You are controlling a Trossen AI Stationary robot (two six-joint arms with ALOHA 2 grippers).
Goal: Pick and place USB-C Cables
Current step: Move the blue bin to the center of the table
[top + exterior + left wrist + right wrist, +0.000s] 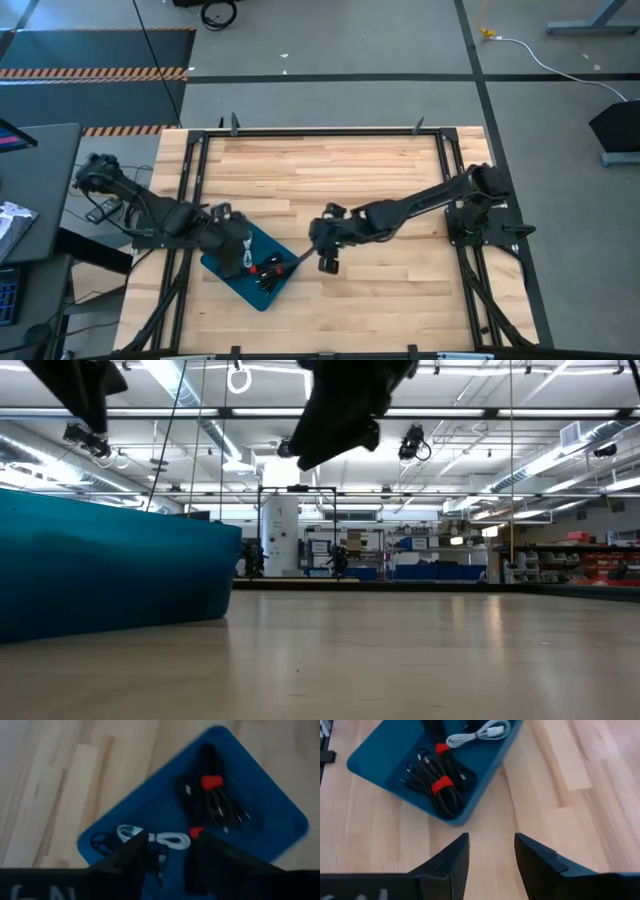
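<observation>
Inside the blue tray (380,760), the USB-C cables (440,782) lie bundled, black ones with red bands beside a white one (480,732), while the left gripper (170,852) hovers over them with fingers parted and empty, and the right gripper (491,857) hangs just beside the tray's edge, likewise spread and empty.

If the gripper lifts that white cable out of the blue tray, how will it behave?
The white cable looks thin and tied at its middle, so it would probably stay bundled. It seems light. It touches a black bundle in the blue tray, so might drag it.

USB-C cables (440,782): black bundles, red bands | white cable (479,734) | all in blue tray (375,755)
</observation>
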